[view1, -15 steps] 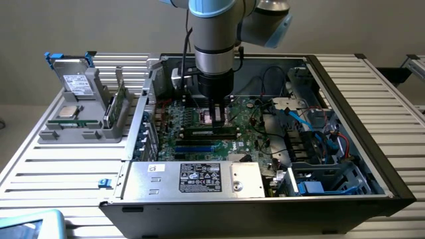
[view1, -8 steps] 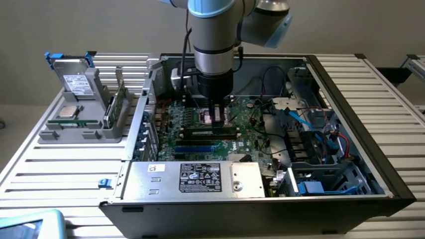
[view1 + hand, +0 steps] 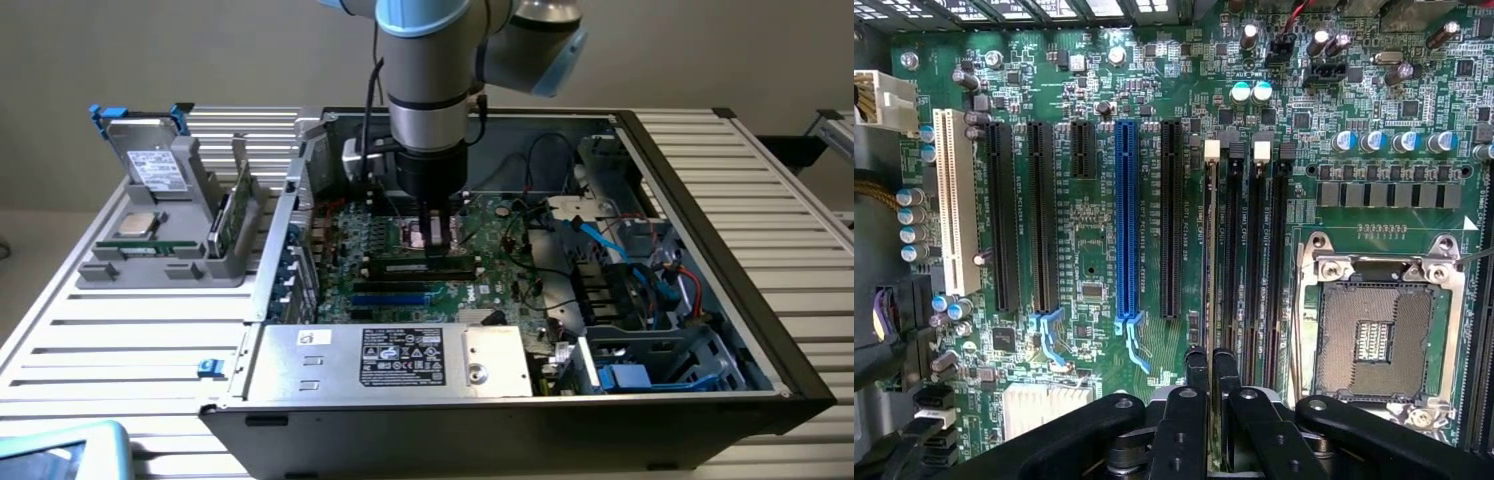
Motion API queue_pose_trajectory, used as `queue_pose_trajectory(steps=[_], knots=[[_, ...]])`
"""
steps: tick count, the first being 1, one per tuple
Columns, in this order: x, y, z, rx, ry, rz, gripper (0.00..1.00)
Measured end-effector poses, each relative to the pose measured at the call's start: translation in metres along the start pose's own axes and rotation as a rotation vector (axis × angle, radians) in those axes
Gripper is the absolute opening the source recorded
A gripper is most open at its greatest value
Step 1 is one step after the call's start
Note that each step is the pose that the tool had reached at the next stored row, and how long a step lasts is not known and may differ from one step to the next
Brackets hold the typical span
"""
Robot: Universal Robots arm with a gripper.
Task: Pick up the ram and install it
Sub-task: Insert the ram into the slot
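I read the jaws clenched on the slim green ram stick (image 3: 1211, 250), edge-on along a black motherboard slot (image 3: 1232, 230), at 12 o'clock of the silver labelled box (image 3: 387, 358), exterior view.

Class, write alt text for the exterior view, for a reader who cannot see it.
A robot arm reaches down into an open computer case, its tool closed on the ram at the motherboard. A grey holder with other parts stands outside, on the exterior view's left.
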State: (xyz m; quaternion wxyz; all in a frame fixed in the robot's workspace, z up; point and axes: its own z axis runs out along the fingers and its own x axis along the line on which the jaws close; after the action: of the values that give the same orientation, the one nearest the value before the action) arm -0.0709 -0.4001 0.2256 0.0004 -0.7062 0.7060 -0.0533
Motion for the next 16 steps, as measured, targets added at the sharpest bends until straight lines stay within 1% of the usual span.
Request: queue_pose_trajectory(steps=[8, 16], knots=[[0.0005, 0.0008, 0.0018, 0.0046, 0.0003, 0.003, 0.14], [0.0004, 0.0012, 0.0026, 0.0057, 0.0001, 0.003, 0.14]])
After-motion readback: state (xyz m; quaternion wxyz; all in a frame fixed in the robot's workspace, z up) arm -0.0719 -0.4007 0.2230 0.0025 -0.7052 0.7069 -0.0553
